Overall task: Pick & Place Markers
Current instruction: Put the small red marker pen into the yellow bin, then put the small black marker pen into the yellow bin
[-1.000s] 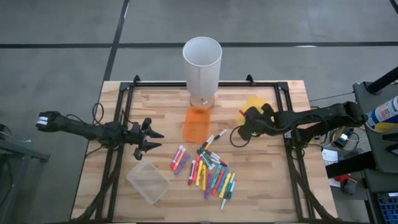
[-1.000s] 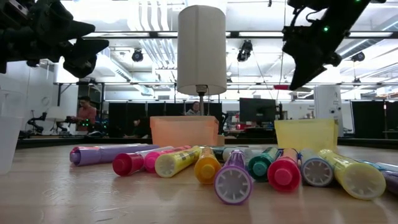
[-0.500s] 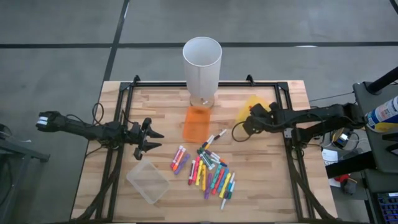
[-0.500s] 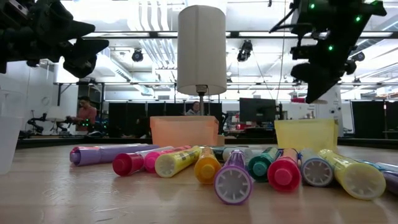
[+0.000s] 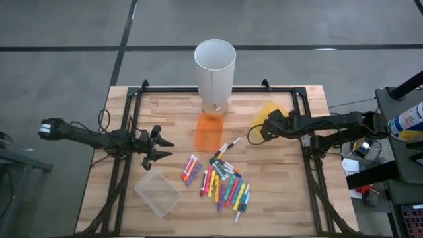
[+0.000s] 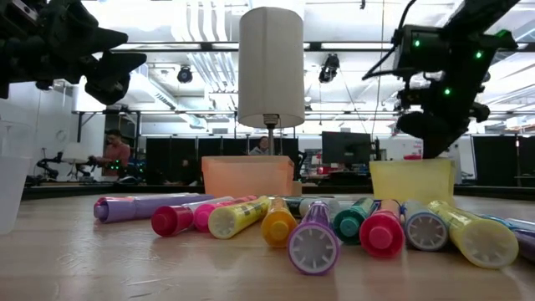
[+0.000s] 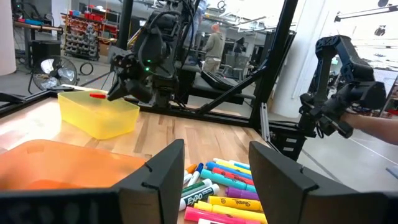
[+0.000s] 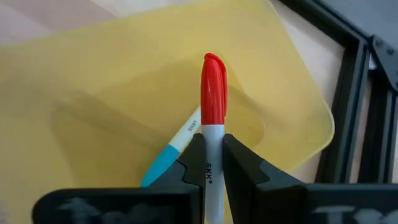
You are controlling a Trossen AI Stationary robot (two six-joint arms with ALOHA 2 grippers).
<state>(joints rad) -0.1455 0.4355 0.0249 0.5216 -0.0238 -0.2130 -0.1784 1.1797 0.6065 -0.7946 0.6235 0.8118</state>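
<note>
The right gripper (image 5: 265, 130) has moved lower over the yellow bin (image 5: 271, 110) at the far right. Its fingers pinch a red-capped marker (image 8: 211, 118) over the bin, where one blue-capped marker (image 8: 169, 155) already lies. The left gripper (image 5: 164, 149) hovers at the left with fingers spread, holding nothing. Roughly two dozen markers (image 5: 225, 182) lie heaped at the table's near centre. There are three bins: orange bin (image 5: 209, 131), yellow, clear bin (image 5: 157, 192).
</note>
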